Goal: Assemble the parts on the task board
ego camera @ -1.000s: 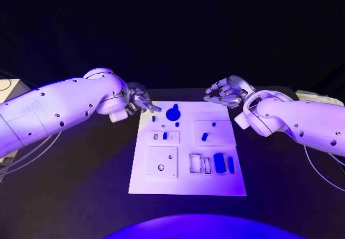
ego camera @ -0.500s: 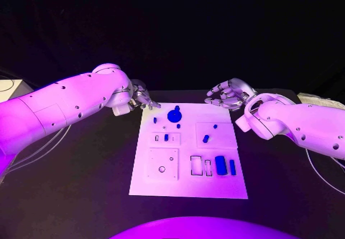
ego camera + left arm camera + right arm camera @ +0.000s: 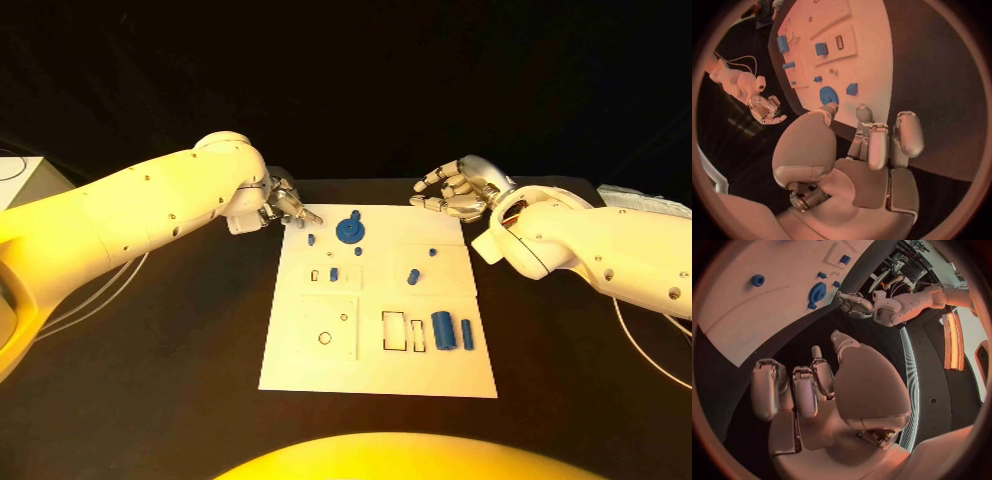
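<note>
I'm seeing the left hand (image 3: 283, 204) hovering just off the task board (image 3: 378, 370) at its far-left corner, fingers apart, grasping nothing. The big round blue part (image 3: 349, 230) is lying on the board's far end, just beside that hand and nearer to it than to the right hand (image 3: 456, 189) (fingers curled in, nothing in them), which is hanging off the board's far-right corner over the table (image 3: 159, 340).

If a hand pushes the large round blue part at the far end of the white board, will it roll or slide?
The large round blue part seems to lie flat on the white task board, so it would probably slide, not roll. It looks rigid and light. The raised knob on top may offer a pinch point.
</note>
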Available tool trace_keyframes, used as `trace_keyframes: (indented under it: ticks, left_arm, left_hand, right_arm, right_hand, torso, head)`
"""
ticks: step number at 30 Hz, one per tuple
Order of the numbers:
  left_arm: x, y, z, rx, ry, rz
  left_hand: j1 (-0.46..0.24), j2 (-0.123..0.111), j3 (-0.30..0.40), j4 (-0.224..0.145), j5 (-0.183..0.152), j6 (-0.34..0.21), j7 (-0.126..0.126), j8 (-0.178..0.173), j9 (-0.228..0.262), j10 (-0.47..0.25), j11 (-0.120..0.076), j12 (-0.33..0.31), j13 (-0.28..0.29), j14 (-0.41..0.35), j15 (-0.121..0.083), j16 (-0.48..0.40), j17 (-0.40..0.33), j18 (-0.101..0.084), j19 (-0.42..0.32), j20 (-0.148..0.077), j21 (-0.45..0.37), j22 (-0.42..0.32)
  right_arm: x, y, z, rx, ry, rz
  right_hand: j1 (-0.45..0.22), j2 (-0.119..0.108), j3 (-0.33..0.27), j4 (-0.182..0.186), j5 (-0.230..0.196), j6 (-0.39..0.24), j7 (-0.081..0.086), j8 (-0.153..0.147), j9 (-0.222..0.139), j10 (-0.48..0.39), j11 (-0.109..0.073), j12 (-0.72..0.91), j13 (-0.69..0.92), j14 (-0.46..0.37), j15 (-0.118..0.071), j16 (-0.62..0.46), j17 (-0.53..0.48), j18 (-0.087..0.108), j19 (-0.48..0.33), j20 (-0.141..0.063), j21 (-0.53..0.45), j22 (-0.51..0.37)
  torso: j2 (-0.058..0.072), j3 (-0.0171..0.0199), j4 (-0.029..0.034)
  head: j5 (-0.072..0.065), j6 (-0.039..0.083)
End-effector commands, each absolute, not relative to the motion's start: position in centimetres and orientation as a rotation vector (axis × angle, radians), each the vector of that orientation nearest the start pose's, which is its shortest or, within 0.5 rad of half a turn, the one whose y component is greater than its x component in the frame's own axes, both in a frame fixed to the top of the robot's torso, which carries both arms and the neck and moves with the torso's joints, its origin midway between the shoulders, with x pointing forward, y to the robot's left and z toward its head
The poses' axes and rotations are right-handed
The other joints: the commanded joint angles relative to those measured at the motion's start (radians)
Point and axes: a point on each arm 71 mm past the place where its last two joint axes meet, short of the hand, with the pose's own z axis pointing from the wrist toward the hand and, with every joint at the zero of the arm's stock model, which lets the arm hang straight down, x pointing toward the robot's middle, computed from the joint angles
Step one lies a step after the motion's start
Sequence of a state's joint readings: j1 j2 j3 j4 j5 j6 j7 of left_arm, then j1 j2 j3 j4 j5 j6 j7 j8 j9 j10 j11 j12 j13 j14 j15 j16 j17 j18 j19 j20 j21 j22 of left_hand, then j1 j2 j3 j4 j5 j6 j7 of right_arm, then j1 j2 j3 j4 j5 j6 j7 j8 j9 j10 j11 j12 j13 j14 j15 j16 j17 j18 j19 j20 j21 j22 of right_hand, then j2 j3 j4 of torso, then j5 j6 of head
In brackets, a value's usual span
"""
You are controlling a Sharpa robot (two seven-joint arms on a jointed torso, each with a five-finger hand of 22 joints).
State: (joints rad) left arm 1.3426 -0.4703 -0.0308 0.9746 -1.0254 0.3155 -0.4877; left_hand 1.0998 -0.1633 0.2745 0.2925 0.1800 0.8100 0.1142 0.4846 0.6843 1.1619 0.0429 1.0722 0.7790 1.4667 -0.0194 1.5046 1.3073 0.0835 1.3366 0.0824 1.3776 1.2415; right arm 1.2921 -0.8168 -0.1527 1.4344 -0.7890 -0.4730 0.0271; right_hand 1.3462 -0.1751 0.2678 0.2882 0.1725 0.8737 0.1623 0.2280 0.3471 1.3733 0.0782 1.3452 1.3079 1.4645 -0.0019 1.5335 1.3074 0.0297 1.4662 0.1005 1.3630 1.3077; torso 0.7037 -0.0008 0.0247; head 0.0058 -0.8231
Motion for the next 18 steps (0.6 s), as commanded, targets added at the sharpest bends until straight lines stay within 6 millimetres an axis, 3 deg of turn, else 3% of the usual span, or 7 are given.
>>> trace_keyframes:
  ticks: [1,18]
  left_arm:
    - [58.2,17.7,-18.2,-0.187,2.348,-0.349]
    - [57.9,17.5,-19.3,-0.155,2.409,-0.343]
  left_hand:
    - [-0.005,0.013,-0.008,0.0,-0.001,0.011,0.001,0.004,-0.002,0.006,-0.004,0.008,0.005,0.066,-0.002,0.007,0.165,-0.006,0.01,0.001,0.009,0.005]
    - [0.007,0.025,-0.009,-0.004,0.002,0.018,-0.003,0.007,-0.007,0.011,-0.007,0.012,0.007,0.069,-0.005,0.011,0.172,-0.007,0.014,0.0,0.012,0.011]
  right_arm:
    - [50.9,-22.4,-18.2,0.442,1.637,0.891]
    - [50.9,-22.2,-18.2,0.44,1.64,0.895]
  right_hand:
    - [-0.011,0.002,0.001,0.001,0.005,-0.009,0.001,-0.002,-0.001,-0.005,0.001,-0.003,0.059,0.084,0.005,-0.004,0.19,0.02,0.018,0.004,-0.004,0.118]
    - [-0.011,0.004,0.003,0.0,0.007,-0.008,0.001,-0.002,-0.001,-0.004,0.001,-0.002,0.059,0.084,0.005,-0.004,0.19,0.02,0.018,0.004,-0.004,0.118]
  torso:
    - [-0.001,0.0004,-0.0007]
    - [0.0,0.0014,-0.0003]
  head:
    - [0.0,0.001]
    - [0.001,0.002]
